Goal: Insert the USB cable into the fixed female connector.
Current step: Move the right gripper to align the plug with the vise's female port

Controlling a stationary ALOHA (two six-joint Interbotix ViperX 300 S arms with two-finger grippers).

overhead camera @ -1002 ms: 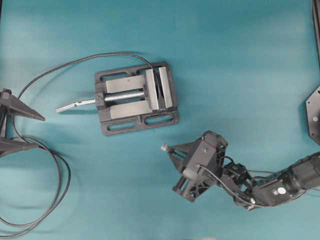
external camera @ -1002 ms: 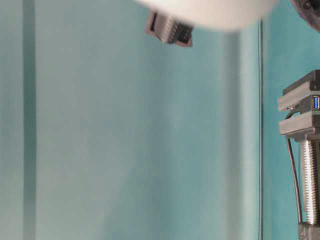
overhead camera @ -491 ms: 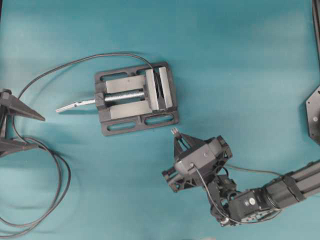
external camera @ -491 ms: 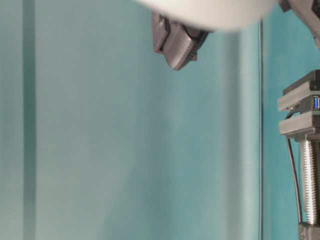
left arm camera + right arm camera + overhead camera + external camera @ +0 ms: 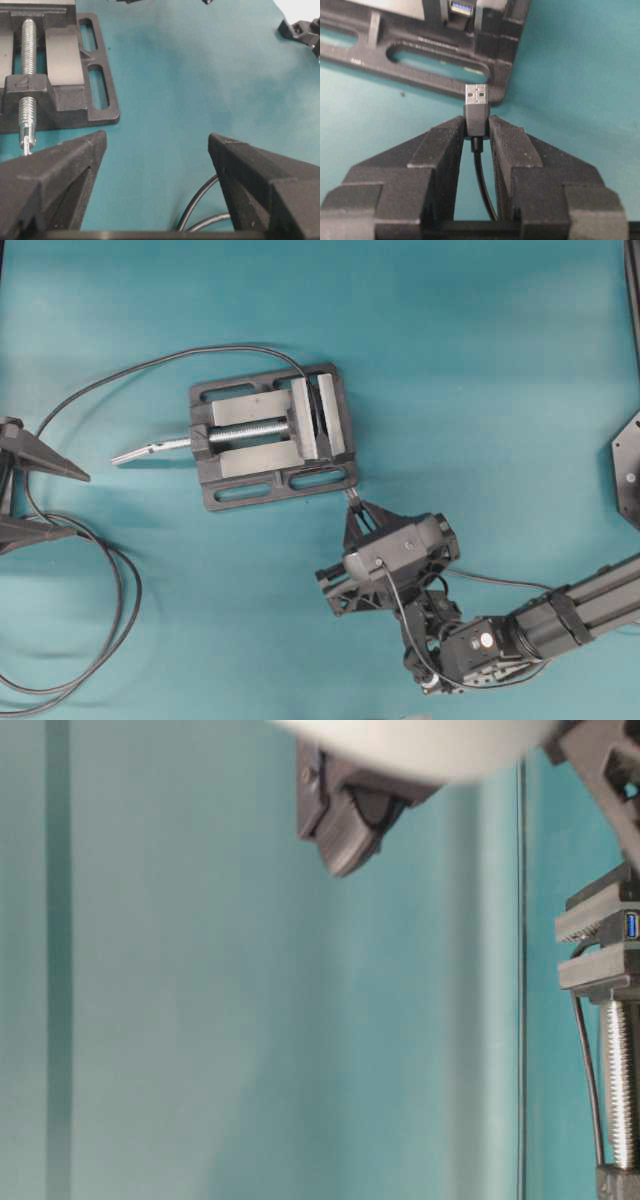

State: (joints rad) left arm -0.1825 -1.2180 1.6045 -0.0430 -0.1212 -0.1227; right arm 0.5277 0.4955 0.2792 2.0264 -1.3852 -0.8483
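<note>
My right gripper (image 5: 476,125) is shut on the black body of the USB cable's plug (image 5: 476,95), and the silvery tip sticks out past the fingertips. In the overhead view this gripper (image 5: 352,506) sits just off the near right corner of the dark vise (image 5: 270,435), with the plug pointing at it. The fixed female connector (image 5: 461,6), with a blue insert, is clamped in the vise ahead of the plug and apart from it. It also shows at table level (image 5: 631,925). My left gripper (image 5: 80,505) rests far left, open and empty (image 5: 156,140).
The connector's long dark cable (image 5: 120,610) loops over the mat at the left, and part of it lies under my left gripper (image 5: 200,205). The vise screw handle (image 5: 150,448) juts left. A black mount (image 5: 628,470) stands at the right edge.
The right arm has swung round and moved toward the vise with the plug in its grip. The plug now points at the vise's near right corner. The left gripper has stayed put.
</note>
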